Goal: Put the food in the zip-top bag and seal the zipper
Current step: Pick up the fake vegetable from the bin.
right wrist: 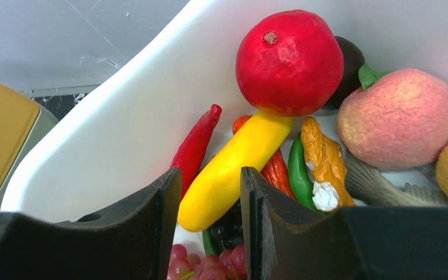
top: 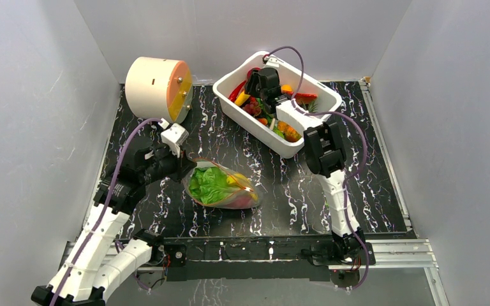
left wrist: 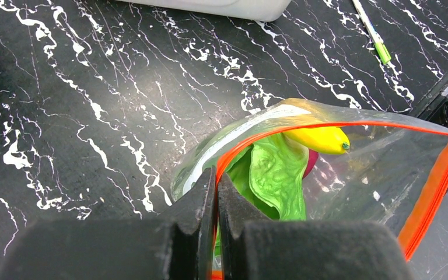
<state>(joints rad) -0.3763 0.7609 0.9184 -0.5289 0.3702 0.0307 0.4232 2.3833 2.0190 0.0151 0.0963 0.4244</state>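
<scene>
Left gripper [left wrist: 214, 182] is clamping the mouth edge of the zip-top bag [left wrist: 373, 175], with its jaws closed flat on the zipper [left wrist: 385, 126]. The bag is hanging over the black marbled table [top: 281, 191], between the two arms and well apart from the white tub [top: 249, 124].

The left wrist view is showing the bag's contents: leafy greens [left wrist: 274, 175], a yellow banana [left wrist: 321, 139] and a pink piece [left wrist: 310, 164] behind them. Only this view is showing a white-and-green pen [left wrist: 373, 36] on the table.

Right gripper [right wrist: 210, 175] is hanging inside the tub, its jaws standing on either side of a yellow piece [right wrist: 239, 157]; whether they are pressing it cannot be told. The right wrist view is resolving the food in the tub: a red pomegranate [right wrist: 289, 61], a peach [right wrist: 396, 119] and a red chilli [right wrist: 195, 146].

The top view is showing the cream cylinder [top: 150, 86] beside the left arm.
</scene>
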